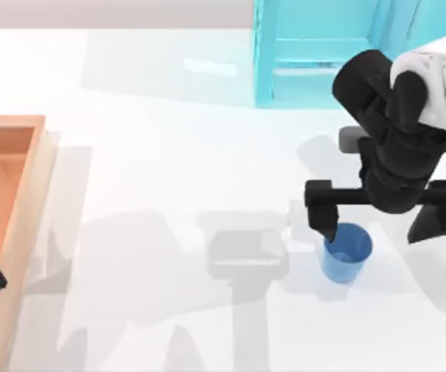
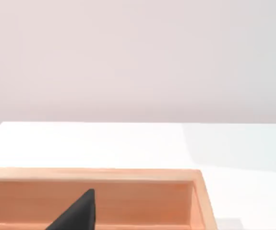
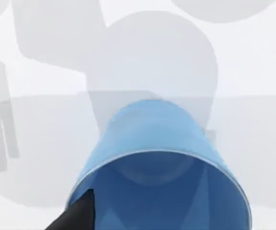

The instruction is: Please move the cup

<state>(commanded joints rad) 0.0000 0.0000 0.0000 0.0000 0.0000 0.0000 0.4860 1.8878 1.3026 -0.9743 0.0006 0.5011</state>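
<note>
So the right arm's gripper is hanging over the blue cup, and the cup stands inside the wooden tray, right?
Not quite. The right gripper does hang over the blue cup, but the top view shows the cup standing on the white table, far from the wooden tray at the left edge.

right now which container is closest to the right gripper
The blue cup, just below the right gripper; the turquoise shelf and wooden tray are farther.
</note>
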